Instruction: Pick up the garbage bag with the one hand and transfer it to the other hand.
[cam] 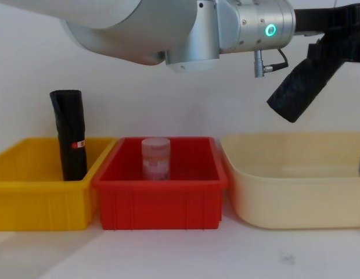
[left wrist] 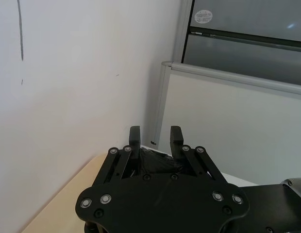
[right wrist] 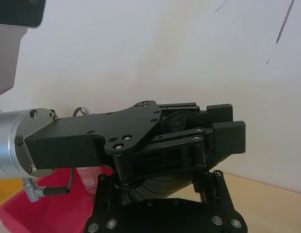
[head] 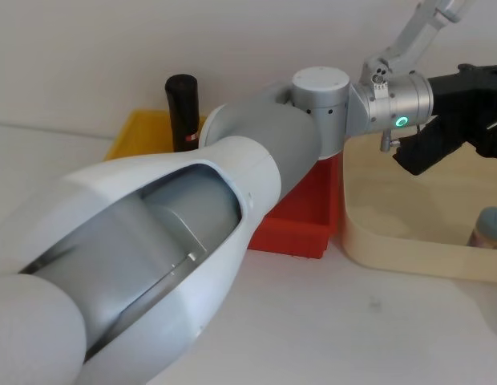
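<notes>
Overhead, garbage bag (cam: 302,81) tilted above cream tub (cam: 296,203), apparently by white wall (cam: 29,64).

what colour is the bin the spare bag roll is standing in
Yellow. The yellow bin holds the upright black roll, clearest in the chest view.

The left arm (head: 152,241) is a thick tube of white shell and matt grey, with a round white cap at one joint. Its wrist (cam: 255,26) is brushed silver with small screws, a glowing green-teal ring and a thin grey cable looping below. The left gripper (left wrist: 155,138) is black, with flat linked bars, silver screw heads and two square-tipped fingers. The right gripper (right wrist: 160,213) has a black, screw-studded body.
</notes>
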You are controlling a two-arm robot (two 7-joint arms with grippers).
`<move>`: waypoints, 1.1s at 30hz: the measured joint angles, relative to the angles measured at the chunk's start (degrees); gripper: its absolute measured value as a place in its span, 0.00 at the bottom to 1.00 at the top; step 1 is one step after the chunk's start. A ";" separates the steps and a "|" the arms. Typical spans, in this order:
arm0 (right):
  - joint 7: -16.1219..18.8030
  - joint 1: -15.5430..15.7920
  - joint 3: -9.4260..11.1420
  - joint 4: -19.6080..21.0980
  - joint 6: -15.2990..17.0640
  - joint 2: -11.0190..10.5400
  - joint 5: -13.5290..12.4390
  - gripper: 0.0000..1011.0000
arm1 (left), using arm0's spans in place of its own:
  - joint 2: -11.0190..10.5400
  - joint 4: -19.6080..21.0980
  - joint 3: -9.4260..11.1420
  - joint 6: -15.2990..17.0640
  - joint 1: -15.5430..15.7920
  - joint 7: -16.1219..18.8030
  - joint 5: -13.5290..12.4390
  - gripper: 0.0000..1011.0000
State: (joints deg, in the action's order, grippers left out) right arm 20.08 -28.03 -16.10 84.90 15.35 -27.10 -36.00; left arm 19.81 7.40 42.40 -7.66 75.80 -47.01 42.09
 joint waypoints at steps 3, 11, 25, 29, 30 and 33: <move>0.00 -0.01 0.00 0.00 0.00 0.00 0.00 0.70 | 0.00 0.00 0.00 0.00 0.00 0.00 0.00 0.36; 0.00 -0.03 0.00 0.00 0.00 0.00 0.00 0.69 | -0.01 0.01 0.00 0.02 0.00 0.00 0.00 0.36; 0.01 -0.03 0.00 0.01 0.00 0.00 0.00 0.69 | 0.00 0.01 0.01 0.03 0.00 0.00 0.00 0.42; 0.01 -0.03 0.00 0.02 -0.01 0.01 0.00 0.69 | 0.00 0.01 0.01 0.03 0.00 0.00 -0.01 0.53; 0.01 -0.03 0.00 0.02 -0.02 0.01 0.00 0.69 | 0.00 0.01 0.00 0.04 0.00 0.00 -0.01 0.57; 0.01 -0.03 0.00 0.02 -0.02 0.01 -0.01 0.69 | -0.01 0.00 0.01 0.05 0.00 0.00 -0.02 0.64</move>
State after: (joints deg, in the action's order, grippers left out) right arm 20.08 -28.06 -16.10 84.92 15.32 -27.09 -36.01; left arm 19.80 7.40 42.40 -7.62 75.80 -47.01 42.07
